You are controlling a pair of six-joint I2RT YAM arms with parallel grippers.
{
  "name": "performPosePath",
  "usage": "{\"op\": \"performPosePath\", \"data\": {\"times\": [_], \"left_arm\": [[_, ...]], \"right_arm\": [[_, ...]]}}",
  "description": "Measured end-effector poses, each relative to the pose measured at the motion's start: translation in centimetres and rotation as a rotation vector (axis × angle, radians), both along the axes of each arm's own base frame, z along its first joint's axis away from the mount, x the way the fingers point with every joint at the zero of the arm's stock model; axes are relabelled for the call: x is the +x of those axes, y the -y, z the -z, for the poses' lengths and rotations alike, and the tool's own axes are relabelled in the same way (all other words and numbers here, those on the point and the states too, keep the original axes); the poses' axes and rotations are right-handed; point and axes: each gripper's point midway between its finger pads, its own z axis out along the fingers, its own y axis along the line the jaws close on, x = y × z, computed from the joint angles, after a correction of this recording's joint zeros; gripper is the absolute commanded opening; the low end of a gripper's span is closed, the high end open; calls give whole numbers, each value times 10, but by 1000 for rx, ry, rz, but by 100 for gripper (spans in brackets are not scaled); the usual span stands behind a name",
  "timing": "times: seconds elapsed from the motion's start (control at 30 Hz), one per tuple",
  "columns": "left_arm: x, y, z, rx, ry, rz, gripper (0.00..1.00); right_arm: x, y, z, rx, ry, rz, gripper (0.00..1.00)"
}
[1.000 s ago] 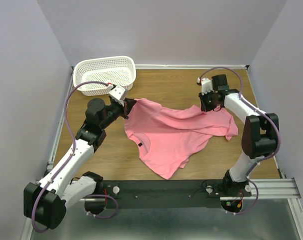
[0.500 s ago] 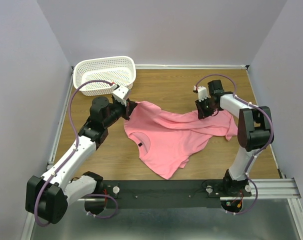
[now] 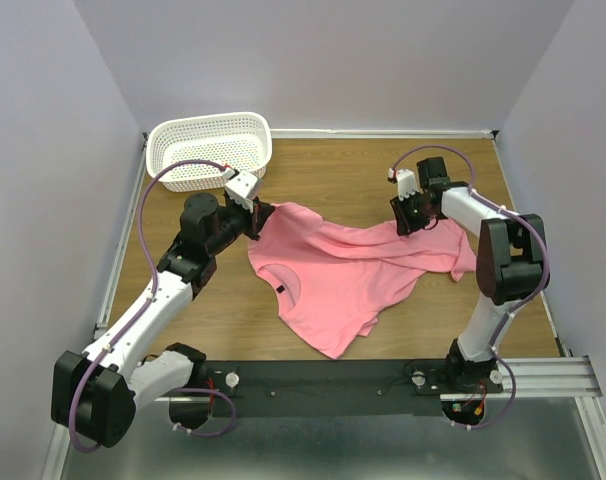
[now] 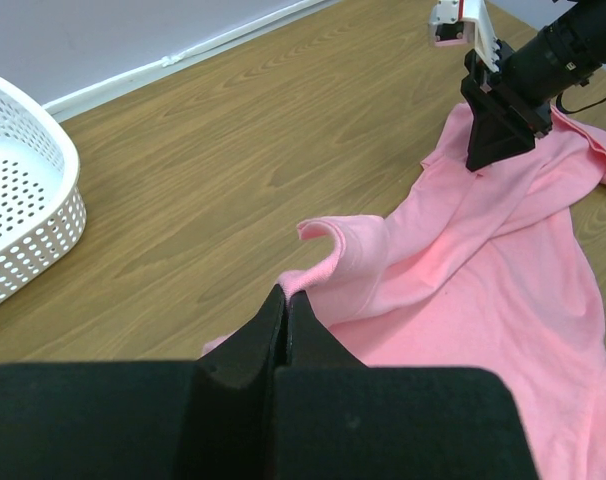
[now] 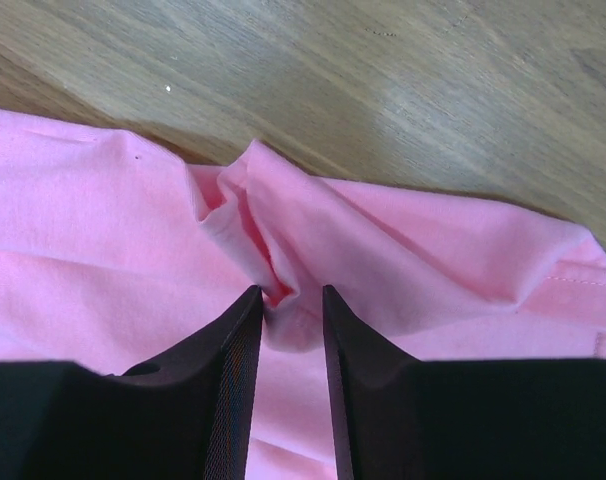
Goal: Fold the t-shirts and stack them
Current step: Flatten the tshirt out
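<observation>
One pink t-shirt (image 3: pixel 348 270) lies crumpled and unfolded on the wooden table (image 3: pixel 333 170), on the near side of the white basket (image 3: pixel 209 150) and off to its right. The t-shirt's loose bottom corner is the part nearest me. The round neck with its small dark label (image 3: pixel 281 289) sits on the side toward the basket.

My left gripper (image 4: pixel 285 302) is just near of the basket's right end. Its jaws are pressed together on the t-shirt's edge, and a flap of cloth curls up just past the tips.

My right gripper (image 5: pixel 291 300) is well to the right of the basket, at the t-shirt's far edge. Its jaws are drawn close, pinching a puckered ridge of cloth between them.

Cloth runs in long folds between the two grippers. The basket sits farthest back in the left corner of the table, apart from the t-shirt, though the left gripper is close to its rim.
</observation>
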Motion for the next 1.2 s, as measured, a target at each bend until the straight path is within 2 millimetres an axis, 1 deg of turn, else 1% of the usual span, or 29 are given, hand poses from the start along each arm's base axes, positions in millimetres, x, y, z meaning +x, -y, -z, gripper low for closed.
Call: {"op": "performPosePath", "data": {"times": [0.13,0.27,0.3,0.47,0.6,0.77,0.9,0.97,1.03,1.07,1.1,1.17,1.2], "left_arm": [[0,0,0,0,0,0,0],[0,0,0,0,0,0,0],[0,0,0,0,0,0,0],[0,0,0,0,0,0,0],[0,0,0,0,0,0,0],[0,0,0,0,0,0,0],[-1,0,-3,-4,8,0,0],[-2,-1,-10,-12,27,0,0],[-3,-1,-26,-30,61,-3,0],[-3,-2,-39,-43,88,-8,0],[-6,-5,-61,-66,138,-16,0],[-12,-8,-95,-102,214,-24,0],[-20,-12,-125,-137,285,-26,0]], "right_arm": [[0,0,0,-2,1,1,32],[0,0,0,-2,0,2,18],[0,0,0,-2,0,3,12],[-1,0,-4,1,5,8,4],[2,0,-24,8,52,13,1],[7,0,-65,21,155,21,1],[8,3,-106,20,249,34,1],[7,6,-137,18,313,43,1],[7,9,-177,16,404,54,1],[6,11,-199,15,453,58,1],[4,14,-240,15,549,67,1],[-1,18,-289,17,663,77,1],[-5,20,-315,16,724,84,1]]}}
